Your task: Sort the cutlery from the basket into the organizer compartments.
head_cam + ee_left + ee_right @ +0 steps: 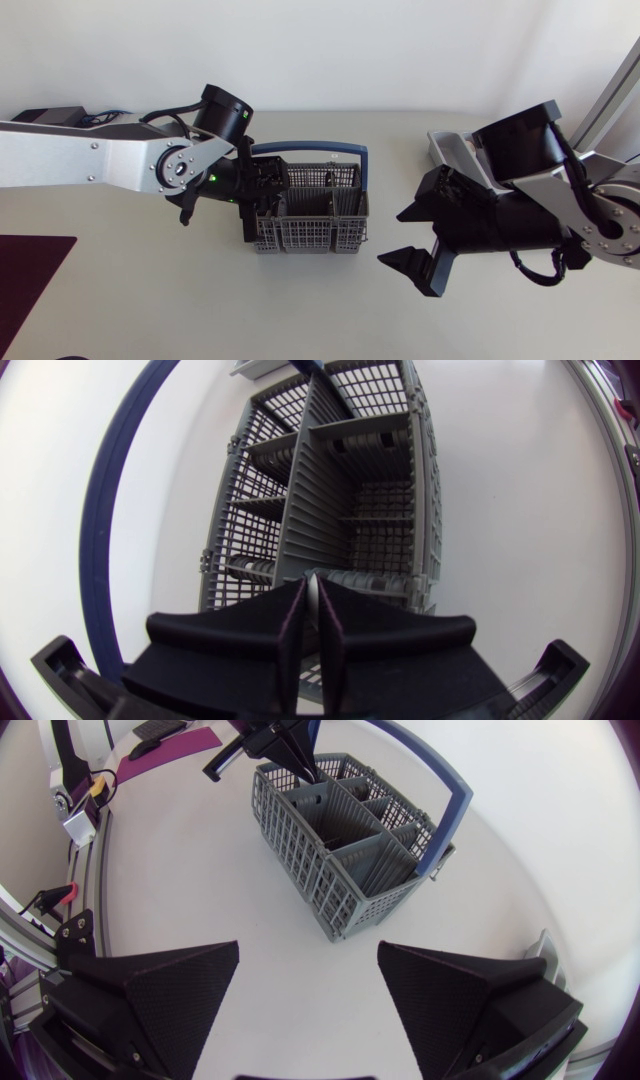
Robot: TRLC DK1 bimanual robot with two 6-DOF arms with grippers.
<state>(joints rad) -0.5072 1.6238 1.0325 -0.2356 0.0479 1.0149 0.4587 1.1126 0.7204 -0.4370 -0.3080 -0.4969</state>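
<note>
Basket well ahead of your right gripper, not touching it.
Your right gripper is released, fingers spread wide over bare table. Farther on, at the basket's far end, your left gripper points down into it, fingers clenched nearly together.

Grey lattice basket, blue handle, upright mid-table, grey organizer well apart, partly hidden

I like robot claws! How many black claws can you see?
2. The left gripper is over one end of the grey basket; the right gripper hangs open above the table, beside the basket and apart from it.
</note>
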